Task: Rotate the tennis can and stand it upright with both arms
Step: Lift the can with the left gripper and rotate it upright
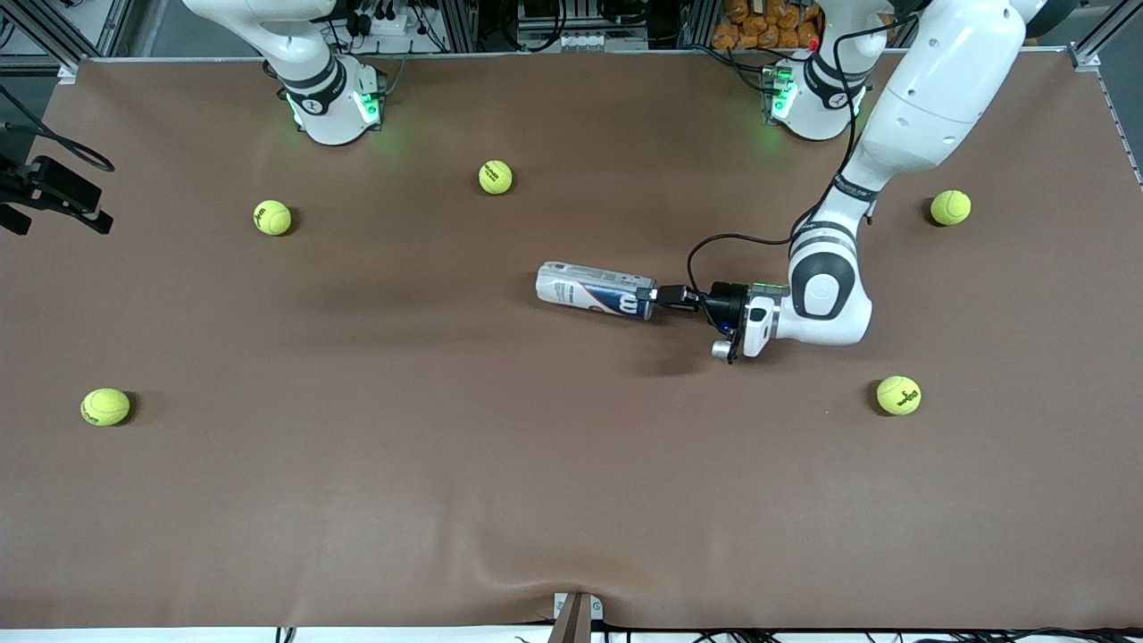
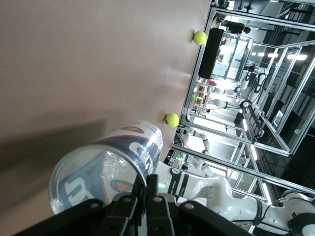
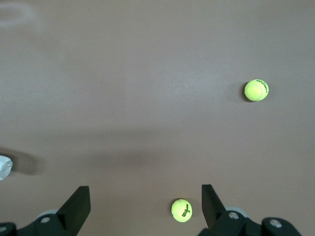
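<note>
The can point(image 1: 594, 291) is tilted near the middle of the desk point(image 1: 571, 500), its end toward the left arm's side pinched in the left gripper point(image 1: 659, 296), whose fingers are closed on the rim. From the left wrist view that rim is partly hidden by the fingers point(image 2: 153, 206). The right gripper point(image 3: 145, 205) hangs wide open over bare desk, holding nothing, with only its fingertips showing; its arm waits. Five balls point(image 1: 272, 217) lie scattered well apart around the can.

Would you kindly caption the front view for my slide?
Left gripper at the raised end of the tennis can; right arm waits.
</note>
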`<control>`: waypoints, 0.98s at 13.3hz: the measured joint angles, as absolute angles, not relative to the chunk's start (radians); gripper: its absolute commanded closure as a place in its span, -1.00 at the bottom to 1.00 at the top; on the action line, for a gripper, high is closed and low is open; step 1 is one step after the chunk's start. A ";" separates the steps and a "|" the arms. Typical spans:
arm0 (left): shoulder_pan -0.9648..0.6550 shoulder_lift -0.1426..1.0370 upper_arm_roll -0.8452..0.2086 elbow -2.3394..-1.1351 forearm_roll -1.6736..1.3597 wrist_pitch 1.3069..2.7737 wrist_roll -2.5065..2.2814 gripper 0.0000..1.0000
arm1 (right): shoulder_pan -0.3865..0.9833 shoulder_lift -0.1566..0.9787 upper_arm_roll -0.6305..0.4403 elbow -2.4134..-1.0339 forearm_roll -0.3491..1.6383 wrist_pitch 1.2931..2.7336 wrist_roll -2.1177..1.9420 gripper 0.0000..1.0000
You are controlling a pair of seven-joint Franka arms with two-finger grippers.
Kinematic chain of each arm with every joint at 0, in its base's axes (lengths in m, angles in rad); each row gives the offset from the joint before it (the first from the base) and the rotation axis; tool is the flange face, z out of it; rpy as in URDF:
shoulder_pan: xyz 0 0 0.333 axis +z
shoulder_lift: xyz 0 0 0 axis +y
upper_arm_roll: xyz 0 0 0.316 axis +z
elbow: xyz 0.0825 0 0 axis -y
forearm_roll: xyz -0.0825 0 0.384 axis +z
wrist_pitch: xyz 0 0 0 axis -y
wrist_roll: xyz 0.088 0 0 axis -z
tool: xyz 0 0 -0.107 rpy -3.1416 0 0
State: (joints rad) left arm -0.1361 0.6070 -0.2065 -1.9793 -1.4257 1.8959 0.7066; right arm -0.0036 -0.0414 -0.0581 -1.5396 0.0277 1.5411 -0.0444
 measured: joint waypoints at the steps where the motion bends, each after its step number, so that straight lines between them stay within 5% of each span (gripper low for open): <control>1: -0.146 0.589 -0.207 -1.974 -1.423 1.896 0.672 1.00 | -0.004 -0.041 -0.058 -1.540 0.028 1.541 -0.044 -1.00; 13: -0.286 0.412 -0.209 -1.762 -0.864 1.978 -0.093 1.00 | -0.004 -0.041 -0.059 -1.540 0.028 1.543 -0.044 -1.00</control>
